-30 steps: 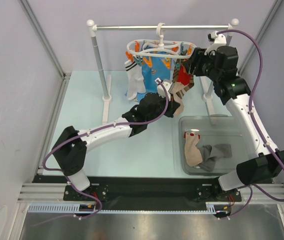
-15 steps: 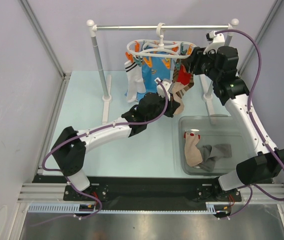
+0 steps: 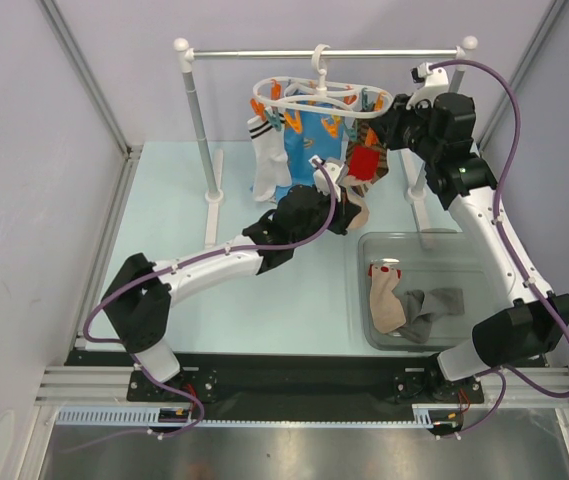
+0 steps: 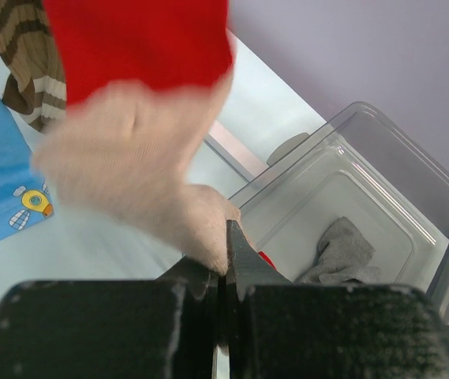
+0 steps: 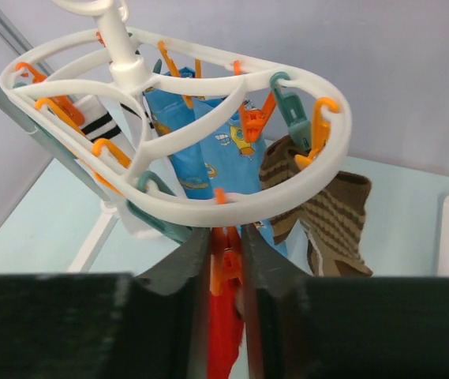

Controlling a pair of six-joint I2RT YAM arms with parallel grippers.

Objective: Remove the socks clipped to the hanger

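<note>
Right wrist alone shows right pincer (image 5: 225, 237) pinching orange clip (image 5: 224, 272).

Table: pale blue-green top (image 3: 264, 300), filling the middle of the top view; grey walls close it in at left, back and right.
Left edge: an aluminium frame rail (image 3: 107, 250) runs along it from the upper left toward the lower left.
Near edge: a black mounting plate (image 3: 294, 378) lies across the bottom, with both arm bases on it.
Bin: a clear plastic bin (image 3: 464, 243) sits flat on the table at lower right, just beyond the black plate.
Stand, left foot: a flat white foot (image 3: 213, 205) rests on the table at upper centre-left, its post upright.
Stand, right foot: a white foot (image 3: 416, 192) at upper right, just behind the bin, partly hidden.
</note>
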